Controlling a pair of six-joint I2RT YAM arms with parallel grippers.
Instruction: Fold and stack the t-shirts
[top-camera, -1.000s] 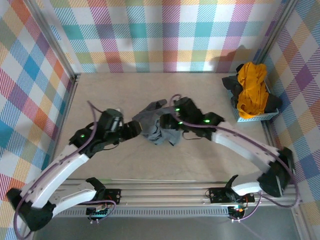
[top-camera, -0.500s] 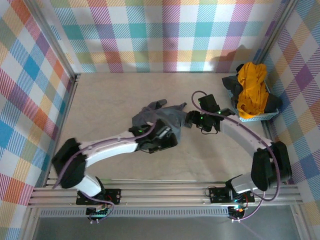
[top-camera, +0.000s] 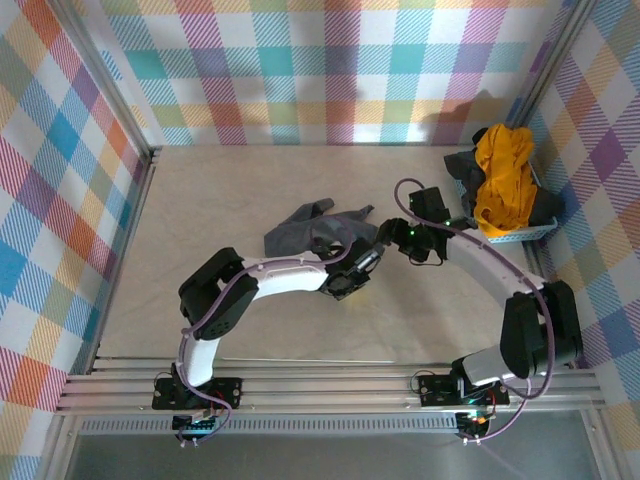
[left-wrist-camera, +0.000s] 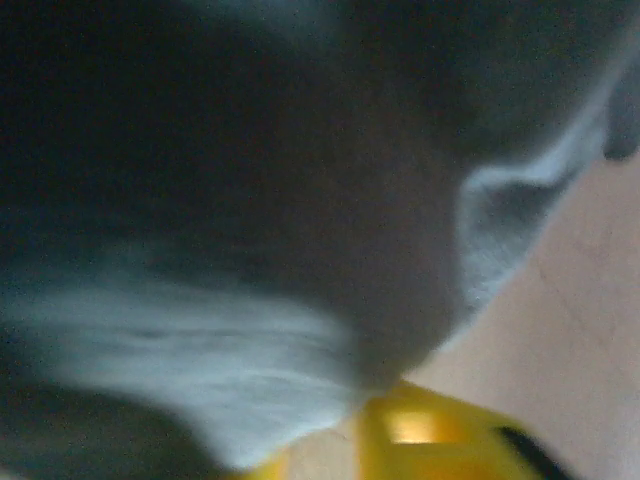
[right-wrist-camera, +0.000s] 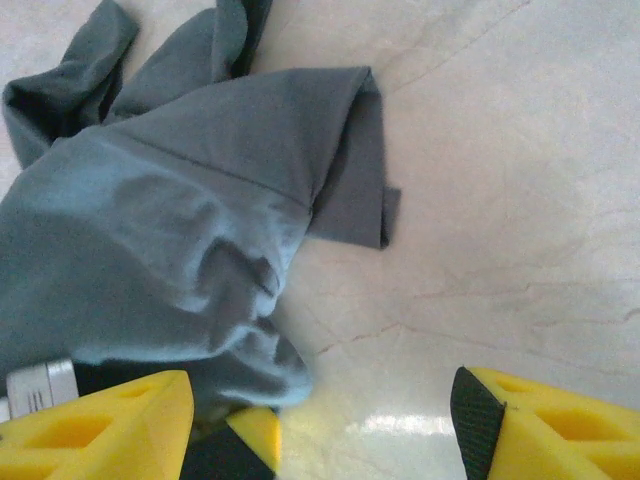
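beige marbled table (top-camera: 200, 200), pastel plaid walls (top-camera: 330, 70) around it. crumpled slate-grey soft cloth t-shirt (top-camera: 315, 232) lies near the table middle, wrinkled, one flap folded flat. left gripper (top-camera: 362, 262) is clamped on its near right edge, and the cloth drapes blurred across the left wrist lens. right gripper (right-wrist-camera: 320, 400) has its yellow wedge fingers (right-wrist-camera: 545, 425) spread apart, gripping nothing, over bare table beside the shirt. far right corner: light blue plastic basket (top-camera: 512, 236) heaped with limp mustard-yellow t-shirt (top-camera: 503, 175) over dark grey t-shirt (top-camera: 545, 207).

Creased slate-grey t-shirt (right-wrist-camera: 170, 200) was soft matt cloth; tabletop (right-wrist-camera: 500, 150) smooth, pale, marble-veined, with a faint gloss; mustard t-shirt (top-camera: 502, 180) matt cloth; basket (top-camera: 512, 237) light blue plastic.
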